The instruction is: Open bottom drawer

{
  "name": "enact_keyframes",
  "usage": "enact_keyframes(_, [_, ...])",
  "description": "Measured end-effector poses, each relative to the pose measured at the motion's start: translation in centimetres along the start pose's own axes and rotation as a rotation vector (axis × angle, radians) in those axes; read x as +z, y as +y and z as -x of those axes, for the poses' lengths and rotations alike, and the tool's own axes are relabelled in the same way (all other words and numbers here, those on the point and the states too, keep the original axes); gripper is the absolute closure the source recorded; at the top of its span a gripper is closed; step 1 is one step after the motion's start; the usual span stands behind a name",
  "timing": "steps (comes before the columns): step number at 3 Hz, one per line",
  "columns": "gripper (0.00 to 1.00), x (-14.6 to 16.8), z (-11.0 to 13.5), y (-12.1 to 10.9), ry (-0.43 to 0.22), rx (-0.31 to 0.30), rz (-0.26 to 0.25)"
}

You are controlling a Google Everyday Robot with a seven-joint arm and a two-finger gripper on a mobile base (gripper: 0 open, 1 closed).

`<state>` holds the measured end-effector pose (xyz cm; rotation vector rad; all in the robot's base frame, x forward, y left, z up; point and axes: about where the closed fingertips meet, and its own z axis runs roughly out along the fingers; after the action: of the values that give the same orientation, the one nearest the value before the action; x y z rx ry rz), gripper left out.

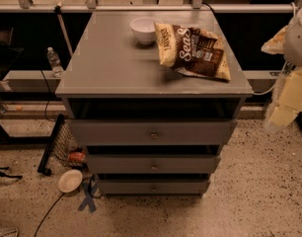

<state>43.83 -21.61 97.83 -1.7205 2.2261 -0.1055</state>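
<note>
The grey cabinet (116, 68) stands in the middle of the camera view with three drawers stacked in its front. The bottom drawer (126, 186) is the lowest one, just above the floor, with a flat grey front and a small round knob (153, 187) at its centre. Its front sits about flush with the cabinet. The middle drawer (121, 164) and the top drawer (111, 132) lie above it. My gripper (288, 100) shows as pale white and yellowish parts at the right edge, level with the cabinet top and well away from the drawers.
A white bowl (143, 29) and a chip bag (193, 51) lie on the cabinet top. A water bottle (54, 61) stands on a ledge to the left. On the floor at the left are a white dish (70, 180), a blue tape cross (88, 200), a mesh basket (67, 144) and cables.
</note>
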Motion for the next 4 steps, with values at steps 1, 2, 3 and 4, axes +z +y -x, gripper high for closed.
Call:
enact_keyframes(1, [0.00,0.0,0.0,0.0,0.000,0.000,0.000])
enact_keyframes(2, [0.00,1.9,-0.3,0.1,-0.039,0.012,-0.017])
enact_keyframes(3, [0.00,7.8,-0.1,1.0,-0.168,0.018,0.006])
enact_keyframes(4, [0.00,12.2,0.5,2.1,-0.240,0.019,0.054])
